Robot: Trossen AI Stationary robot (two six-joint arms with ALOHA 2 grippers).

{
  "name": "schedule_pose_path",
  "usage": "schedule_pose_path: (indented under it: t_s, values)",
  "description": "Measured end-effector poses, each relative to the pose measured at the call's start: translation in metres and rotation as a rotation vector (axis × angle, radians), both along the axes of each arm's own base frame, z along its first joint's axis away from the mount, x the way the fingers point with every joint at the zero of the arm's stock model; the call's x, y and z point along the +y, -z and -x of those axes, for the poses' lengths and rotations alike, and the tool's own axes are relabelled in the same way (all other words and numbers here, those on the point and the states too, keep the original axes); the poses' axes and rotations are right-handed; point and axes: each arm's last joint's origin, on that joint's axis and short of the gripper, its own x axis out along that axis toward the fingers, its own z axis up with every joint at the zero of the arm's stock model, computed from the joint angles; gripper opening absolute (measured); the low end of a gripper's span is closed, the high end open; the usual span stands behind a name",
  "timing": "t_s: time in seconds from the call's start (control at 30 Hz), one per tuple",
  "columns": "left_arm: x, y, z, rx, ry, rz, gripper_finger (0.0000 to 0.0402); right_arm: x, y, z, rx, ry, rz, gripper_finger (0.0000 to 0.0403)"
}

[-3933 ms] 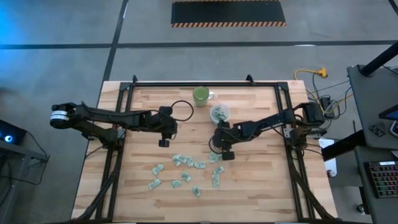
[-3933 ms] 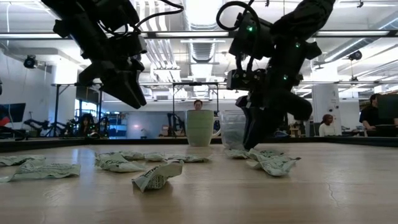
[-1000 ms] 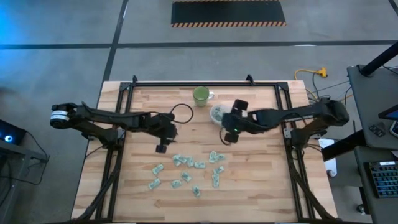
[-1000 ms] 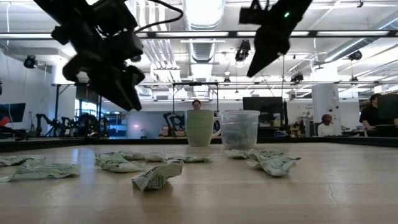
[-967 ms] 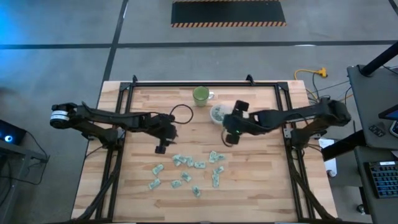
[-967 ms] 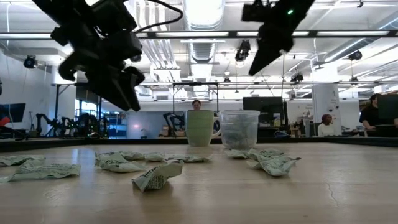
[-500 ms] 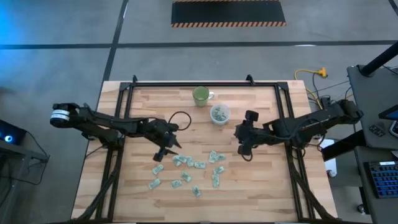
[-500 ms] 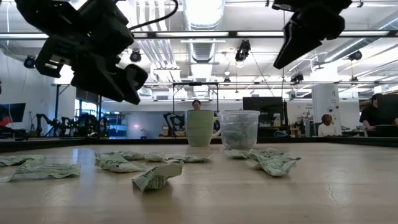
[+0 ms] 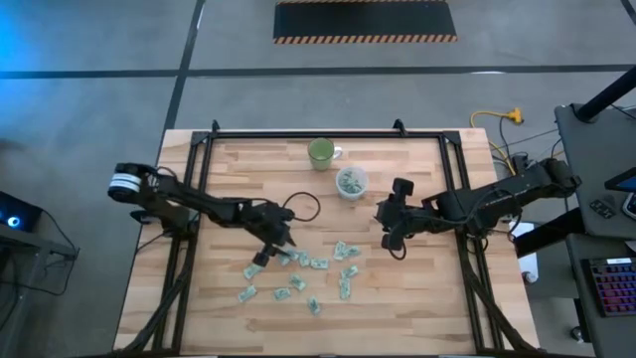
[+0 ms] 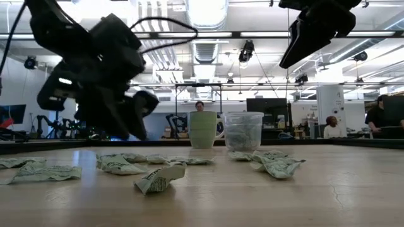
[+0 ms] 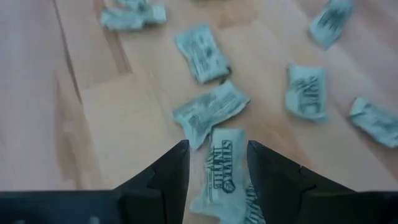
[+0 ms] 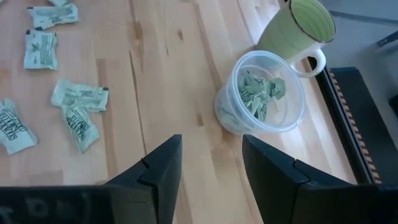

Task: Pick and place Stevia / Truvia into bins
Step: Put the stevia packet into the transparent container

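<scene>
Left gripper point(image 11: 216, 163) low over bench point(image 9: 417, 298), fingers open astride a Stevia sachet point(image 11: 222, 169) | right gripper point(image 12: 210, 163) raised, fingers open, empty | clear cup point(image 9: 351, 182) beside green mug point(image 9: 321, 153)

left dark six-joint arm point(image 9: 194, 205): stretched from the left edge toward lower centre of the high view | left two-finger gripper point(image 9: 275, 244): lowered close to the tabletop, fingers point(image 11: 171, 174) parted | right dark six-joint arm point(image 9: 487, 199): extended from the right edge toward centre | right two-finger gripper point(image 9: 395, 244): held high, fingers point(image 12: 163, 165) spread apart, nothing gripped
</scene>
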Motion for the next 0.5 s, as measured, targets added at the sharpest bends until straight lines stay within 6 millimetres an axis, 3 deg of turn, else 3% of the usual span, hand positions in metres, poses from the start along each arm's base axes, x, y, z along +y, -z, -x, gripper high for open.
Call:
schedule_pose_path:
  t_s: [0.23,0.5]
  values:
    - [0.000,0.017,-0.010,0.084,-0.003,-0.001,0.0144,0.000,0.000,0.000,0.002,-0.001,-0.001,0.0160]
    - [0.000,0.015,-0.011,0.110,-0.004,-0.002,0.0115,0.000,0.000,0.000,0.003,-0.002,0.000,0.0160]
